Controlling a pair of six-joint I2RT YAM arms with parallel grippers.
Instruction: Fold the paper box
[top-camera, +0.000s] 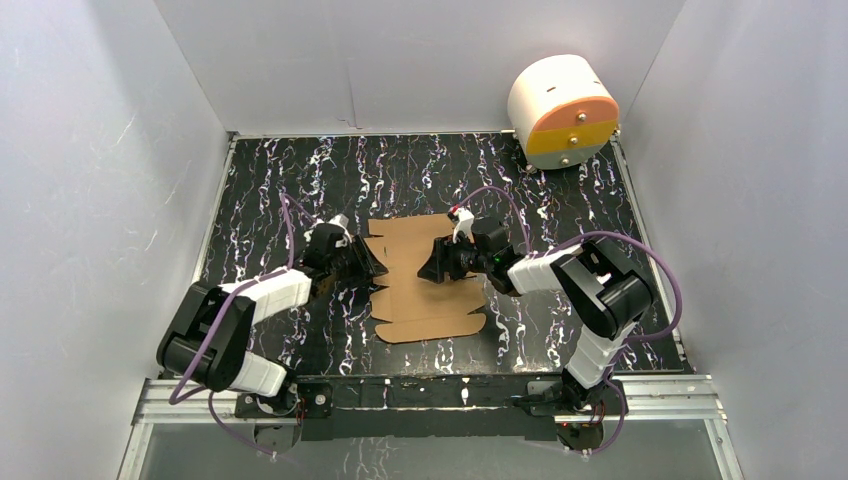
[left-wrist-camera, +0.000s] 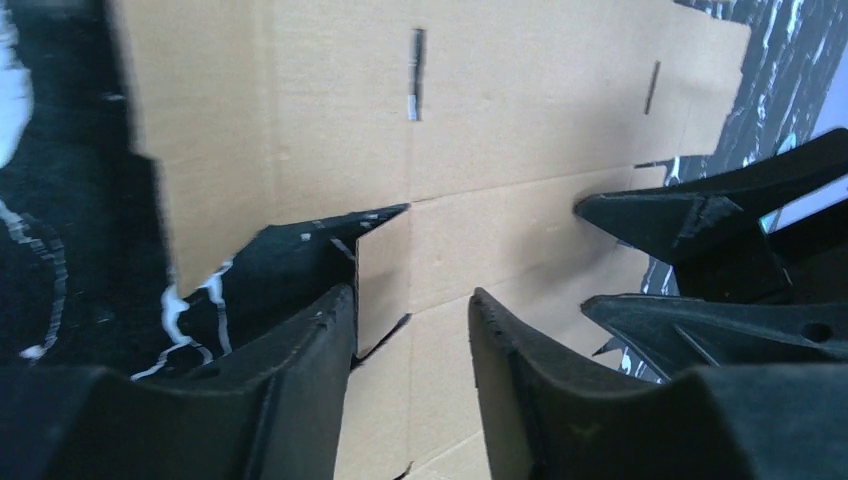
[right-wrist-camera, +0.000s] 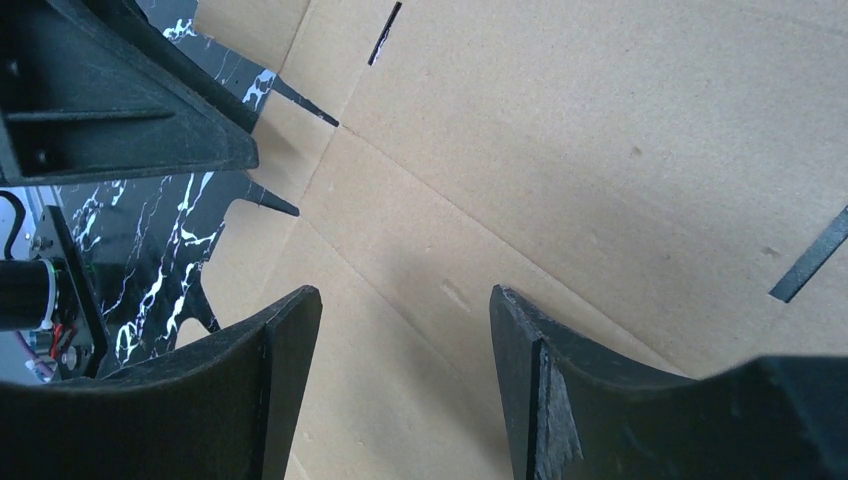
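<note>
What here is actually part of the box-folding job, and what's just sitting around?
Part of the job: paper box, a flat sheet; left gripper, open; right gripper, open.
Just lying about: white cylinder with orange-and-yellow face, far right corner.

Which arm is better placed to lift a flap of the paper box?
Left, probably. The left tool is open at the edge of the paper box, a flap corner between its fingers; the right tool hovers over flat panel.
</note>
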